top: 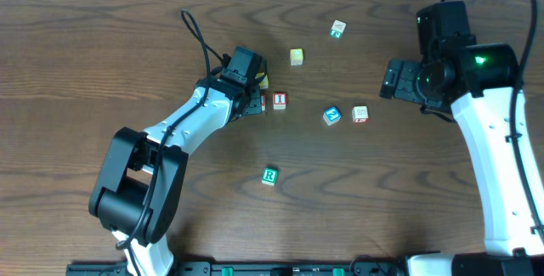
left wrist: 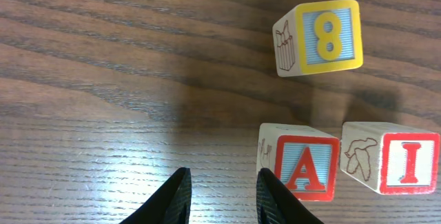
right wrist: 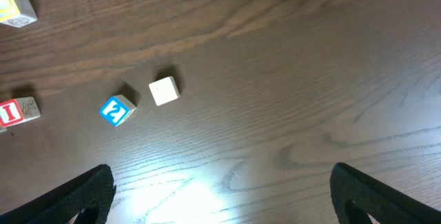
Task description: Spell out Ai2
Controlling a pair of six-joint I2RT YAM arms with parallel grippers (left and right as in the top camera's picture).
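The left arm (top: 183, 127) stretches from the lower left of the overhead frame toward the upper centre, its left gripper (left wrist: 222, 200) only narrowly parted. The right arm (top: 497, 157) runs up the right edge, its right gripper (right wrist: 220, 189) spread wide.

We find a dark wood-grain table (top: 85, 55) with small blocks scattered on it. Near the middle, the red A block (left wrist: 306, 169) lies just beside the red I block (left wrist: 406, 162), and the yellow-and-blue 8 block (left wrist: 329, 34) is near them. To the right a blue block (top: 331, 115) sits near a red-and-white block (top: 360, 114), while a plain yellow block (top: 296, 56), a green-and-white block (top: 338, 29) and a green R block (top: 269, 176) lie well apart.
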